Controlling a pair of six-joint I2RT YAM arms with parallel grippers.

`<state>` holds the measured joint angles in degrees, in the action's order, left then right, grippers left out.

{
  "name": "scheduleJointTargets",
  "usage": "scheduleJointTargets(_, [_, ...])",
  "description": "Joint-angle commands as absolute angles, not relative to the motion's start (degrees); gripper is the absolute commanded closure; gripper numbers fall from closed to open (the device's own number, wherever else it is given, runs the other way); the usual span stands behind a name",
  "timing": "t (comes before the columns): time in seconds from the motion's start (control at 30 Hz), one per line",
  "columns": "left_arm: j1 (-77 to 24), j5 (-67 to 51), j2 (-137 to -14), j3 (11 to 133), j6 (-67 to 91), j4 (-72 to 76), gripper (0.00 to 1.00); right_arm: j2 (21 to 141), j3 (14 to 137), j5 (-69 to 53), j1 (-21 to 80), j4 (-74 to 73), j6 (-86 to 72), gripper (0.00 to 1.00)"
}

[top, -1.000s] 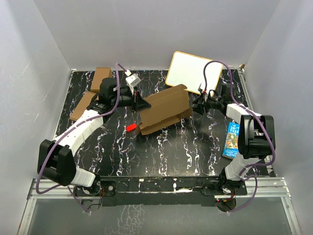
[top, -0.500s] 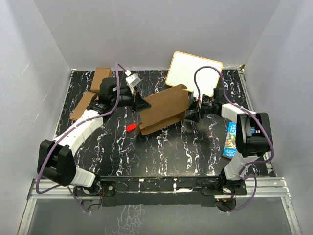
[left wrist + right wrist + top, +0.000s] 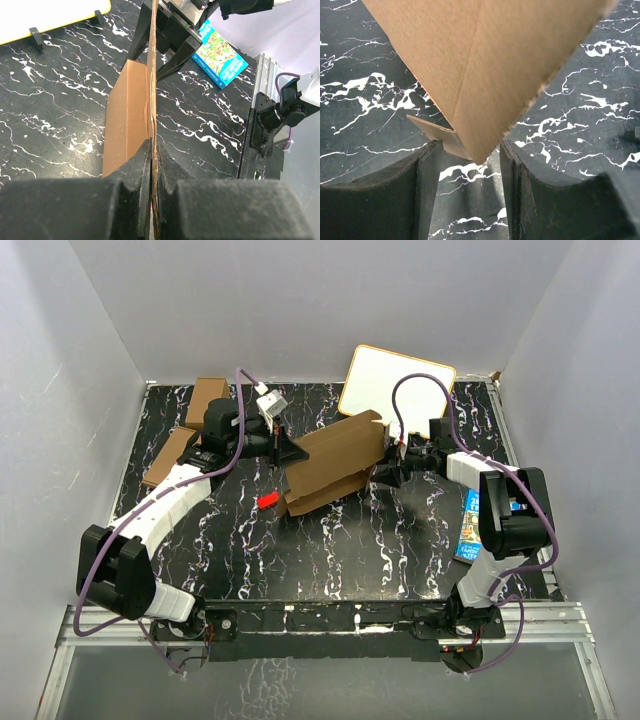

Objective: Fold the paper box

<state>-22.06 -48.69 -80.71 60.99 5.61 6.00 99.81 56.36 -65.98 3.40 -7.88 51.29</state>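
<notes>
The paper box (image 3: 335, 465), a part-folded brown cardboard sheet, stands tilted at the table's middle. My left gripper (image 3: 283, 452) is shut on its left edge. In the left wrist view the fingers (image 3: 142, 165) pinch the thin cardboard edge, and the box (image 3: 127, 115) runs away from them. My right gripper (image 3: 386, 468) is open at the box's right corner. In the right wrist view (image 3: 470, 150) a pointed corner of the box (image 3: 485, 60) hangs between the spread fingers without touching them. A small flap (image 3: 437, 134) lies by the left finger.
A framed whiteboard (image 3: 395, 390) leans at the back right. A blue booklet (image 3: 477, 525) lies by the right arm. A small red object (image 3: 267, 500) lies left of the box. Two other brown cartons (image 3: 207, 398) (image 3: 170, 455) sit at the back left.
My right gripper has moved left, from beside the box to around its right corner. The left gripper and the box have stayed in place.
</notes>
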Motion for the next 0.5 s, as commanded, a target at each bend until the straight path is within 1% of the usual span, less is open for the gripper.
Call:
scheduleJointTargets(0.0, [-22.0, -50.0, -79.9, 61.5, 5.4, 6.2, 1.0, 99.7, 55.9, -70.9, 4.5, -0.7, 49.9, 0.48])
scheduleJointTargets(0.17, [-22.0, -50.0, -80.0, 61.4, 5.4, 6.2, 1.0, 101.8, 54.4, -70.3, 5.0, 4.8, 45.8, 0.51])
scheduleJointTargets(0.47, [-22.0, -50.1, -80.0, 61.2, 5.5, 6.4, 1.0, 102.0, 53.5, -70.5, 5.8, 9.1, 42.3, 0.62])
